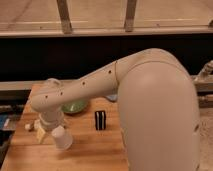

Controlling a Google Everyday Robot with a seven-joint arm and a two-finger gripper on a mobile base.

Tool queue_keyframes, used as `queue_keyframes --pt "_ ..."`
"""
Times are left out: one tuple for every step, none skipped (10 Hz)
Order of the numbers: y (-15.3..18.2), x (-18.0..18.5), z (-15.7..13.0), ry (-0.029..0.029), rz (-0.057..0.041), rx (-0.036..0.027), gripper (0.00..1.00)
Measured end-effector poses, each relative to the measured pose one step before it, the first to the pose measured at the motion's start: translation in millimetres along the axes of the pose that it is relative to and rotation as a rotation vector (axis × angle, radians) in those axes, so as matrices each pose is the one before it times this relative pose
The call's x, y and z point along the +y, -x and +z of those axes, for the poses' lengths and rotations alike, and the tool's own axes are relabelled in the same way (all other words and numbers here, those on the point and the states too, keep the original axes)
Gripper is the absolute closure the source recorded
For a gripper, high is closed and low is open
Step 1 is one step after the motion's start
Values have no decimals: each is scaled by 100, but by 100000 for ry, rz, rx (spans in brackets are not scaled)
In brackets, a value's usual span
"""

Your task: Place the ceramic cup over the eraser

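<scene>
The white ceramic cup [62,138] stands on the wooden table [95,150] at the front left. The eraser [100,120], a small black block with white stripes, stands upright to the cup's right, apart from it. My gripper [50,127] hangs from the wrist at the left, just above and behind the cup, and its lower part is close against the cup's upper left side. My arm reaches in from the right and hides part of the table.
A green bowl [75,106] sits behind the cup, partly under my arm. A light-blue pad [111,97] shows just behind the arm. Small pale objects [30,126] lie at the table's left edge. A dark wall and a rail stand behind.
</scene>
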Motion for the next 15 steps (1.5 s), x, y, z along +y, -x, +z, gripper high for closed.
queue_keyframes --pt "64 -32 601 208 33 941 21" --pt "40 -199 646 -476 91 1756 21" --pt "42 -85 700 -1287 133 2549 21" --pt "41 -126 584 -1051 419 2065 21" --pt "-84 -637 451 -1238 1131 1696 21" --pt "-216 -705 246 -1204 1376 1510 21" --pt "-254 -624 315 -1306 1161 1706 21" --pt "-124 -252 221 -529 639 868 21" --pt "-219 -363 275 -253 1033 827 21" --pt "-220 -295 225 66 811 417 21" --pt "-154 -210 180 368 514 -275 26" --pt "-5 37 -18 512 66 -1034 36" --pt "89 197 -53 429 -363 -1090 45" --pt "155 292 -194 15 -904 -1015 55" --pt "219 192 -171 -283 -823 -728 66"
